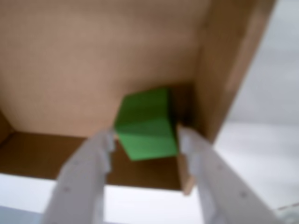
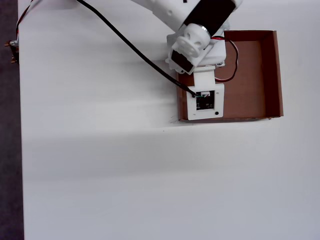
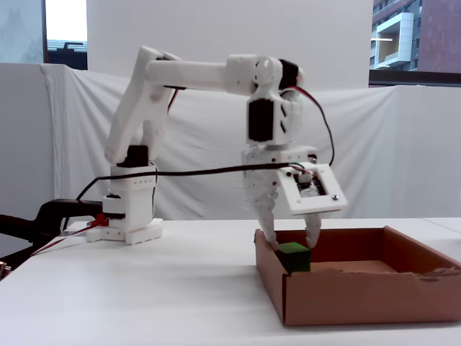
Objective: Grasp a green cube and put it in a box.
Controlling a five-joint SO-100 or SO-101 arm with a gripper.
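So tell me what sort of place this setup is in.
Probably an office or lab test bench: a white table, a draped white backdrop, and a window showing a city building. The end effector has the green cube between its fingers inside the box.

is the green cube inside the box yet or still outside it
Inside. In the wrist view the green cube sits in a corner of the box, between the gripper fingers; whether it rests on the floor, cannot tell.

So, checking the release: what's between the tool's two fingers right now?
The green cube sits between the tool's fingers in the wrist view, inside the box.
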